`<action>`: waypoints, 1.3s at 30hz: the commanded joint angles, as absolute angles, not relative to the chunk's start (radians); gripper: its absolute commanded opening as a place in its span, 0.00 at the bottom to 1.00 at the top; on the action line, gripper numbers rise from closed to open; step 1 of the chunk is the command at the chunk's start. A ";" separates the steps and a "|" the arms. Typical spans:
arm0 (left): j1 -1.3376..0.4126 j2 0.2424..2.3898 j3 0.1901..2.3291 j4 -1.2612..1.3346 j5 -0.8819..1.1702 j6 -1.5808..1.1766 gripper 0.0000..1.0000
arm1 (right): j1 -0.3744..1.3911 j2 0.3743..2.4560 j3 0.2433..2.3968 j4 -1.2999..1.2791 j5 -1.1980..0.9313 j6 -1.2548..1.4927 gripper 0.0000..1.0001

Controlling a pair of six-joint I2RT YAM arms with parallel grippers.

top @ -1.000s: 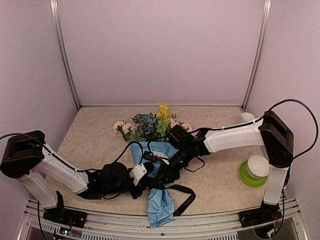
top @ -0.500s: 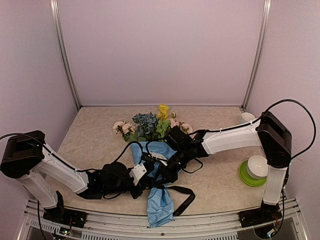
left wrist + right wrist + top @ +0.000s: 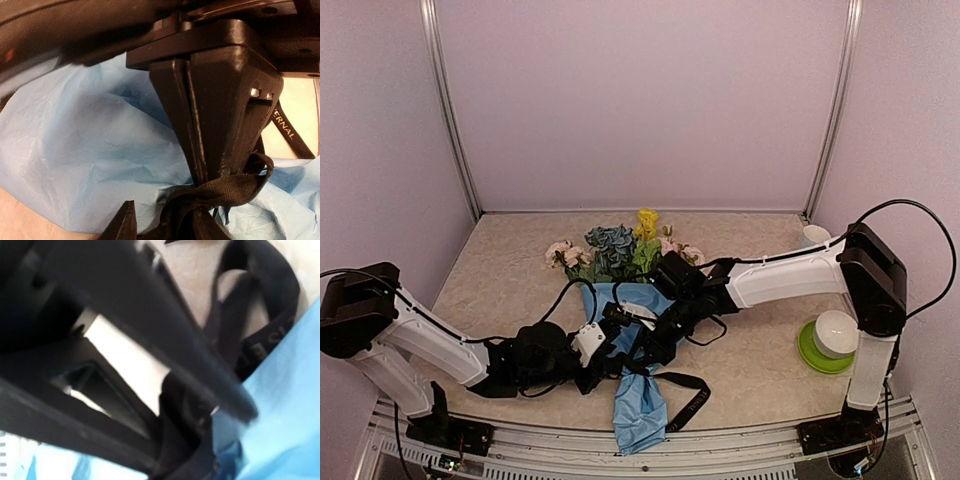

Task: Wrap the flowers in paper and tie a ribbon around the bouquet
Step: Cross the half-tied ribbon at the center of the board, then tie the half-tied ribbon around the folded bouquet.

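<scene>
The bouquet lies across the table, its flowers (image 3: 616, 248) at the far end and the light blue paper (image 3: 640, 408) cone pointing to the near edge. The black ribbon (image 3: 691, 391) is bunched around the cone's middle, and a loose loop trails to the right. My right gripper (image 3: 646, 351) is shut on the ribbon knot (image 3: 235, 187), its closed fingers (image 3: 210, 120) filling the left wrist view. My left gripper (image 3: 608, 367) sits just left of the knot and is open. One fingertip (image 3: 125, 220) stands clear of the ribbon with paper (image 3: 90, 150) showing between; its other finger is hidden. The right wrist view is blurred, showing lettered ribbon (image 3: 260, 347) over paper (image 3: 295, 405).
A white cup (image 3: 836, 330) stands on a green saucer (image 3: 812, 355) at the right, beside the right arm's base. Another white cup (image 3: 813, 235) sits at the far right. Black cables (image 3: 565, 300) run over the table by the cone. Metal rails frame the near edge.
The right gripper has closed onto the ribbon at the knot. The left gripper, shut before, has opened and let the ribbon go, and its arm has drawn back slightly to the left.
</scene>
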State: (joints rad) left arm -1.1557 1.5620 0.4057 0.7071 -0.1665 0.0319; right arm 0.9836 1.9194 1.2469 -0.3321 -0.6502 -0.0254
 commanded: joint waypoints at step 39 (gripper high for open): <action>-0.964 1.156 0.266 0.257 0.011 -0.395 0.69 | 0.964 1.795 1.236 -0.431 -0.399 0.016 0.00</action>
State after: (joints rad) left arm -0.9783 1.1198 0.2699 0.2813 -0.0299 -0.3862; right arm 0.9737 1.8359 1.2461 -0.4217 -0.4065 0.0166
